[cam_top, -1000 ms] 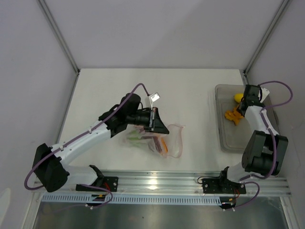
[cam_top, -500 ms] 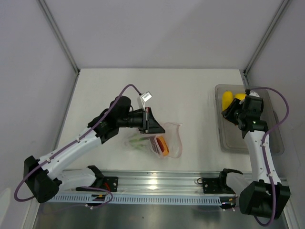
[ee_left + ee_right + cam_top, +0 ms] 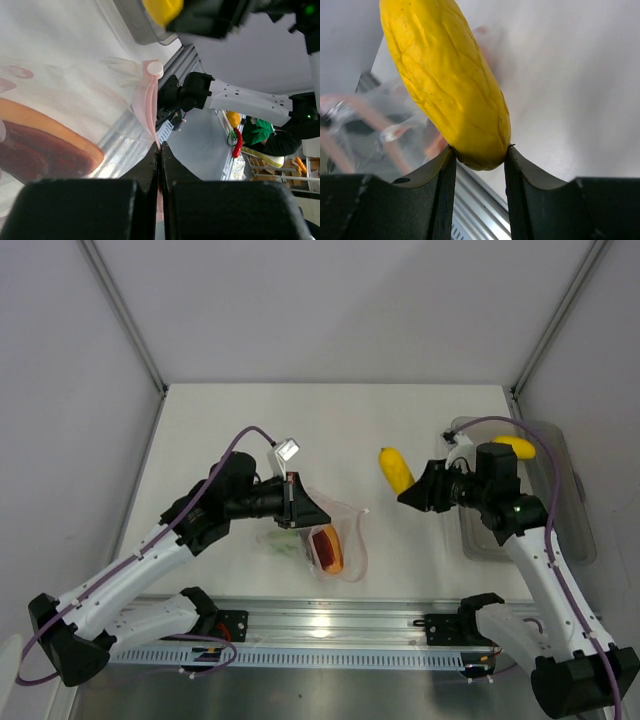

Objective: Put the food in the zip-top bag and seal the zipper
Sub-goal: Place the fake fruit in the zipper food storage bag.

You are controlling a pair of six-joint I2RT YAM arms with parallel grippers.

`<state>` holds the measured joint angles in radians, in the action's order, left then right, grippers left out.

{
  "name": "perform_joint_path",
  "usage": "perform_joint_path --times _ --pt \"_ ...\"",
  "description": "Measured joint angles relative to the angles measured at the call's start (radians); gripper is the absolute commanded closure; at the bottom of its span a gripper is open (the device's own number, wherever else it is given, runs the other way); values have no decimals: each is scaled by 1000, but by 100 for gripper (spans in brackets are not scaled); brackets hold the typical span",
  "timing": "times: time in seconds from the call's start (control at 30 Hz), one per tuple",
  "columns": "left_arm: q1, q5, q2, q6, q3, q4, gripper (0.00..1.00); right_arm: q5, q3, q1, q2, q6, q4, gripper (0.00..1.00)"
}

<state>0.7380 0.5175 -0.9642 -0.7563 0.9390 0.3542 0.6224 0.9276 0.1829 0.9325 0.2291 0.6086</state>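
The clear zip-top bag (image 3: 340, 537) lies at the table's middle front, mouth edge lifted. My left gripper (image 3: 303, 508) is shut on its pink-red zipper strip (image 3: 149, 107) and holds it up. An orange and reddish-brown piece (image 3: 327, 549) and a green piece (image 3: 283, 543) lie inside the bag. My right gripper (image 3: 413, 493) is shut on a yellow oval piece (image 3: 395, 469) and holds it above the table, right of the bag; in the right wrist view the piece (image 3: 445, 80) sits between the fingers. Another yellow piece (image 3: 513, 446) lies in the tray.
A rigid grey-clear tray (image 3: 575, 515) stands at the right edge of the table. The metal rail (image 3: 340, 625) runs along the near edge. White walls enclose the table at back and sides.
My right gripper has left the tray and moved left toward the bag with the yellow piece in it. My left gripper has shifted slightly left and forward, still holding the bag's edge.
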Motion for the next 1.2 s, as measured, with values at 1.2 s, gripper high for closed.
perform_joint_path --times 1.2 --pt "-25 9 -124 40 161 34 99 -484 394 791 223 132 409 100"
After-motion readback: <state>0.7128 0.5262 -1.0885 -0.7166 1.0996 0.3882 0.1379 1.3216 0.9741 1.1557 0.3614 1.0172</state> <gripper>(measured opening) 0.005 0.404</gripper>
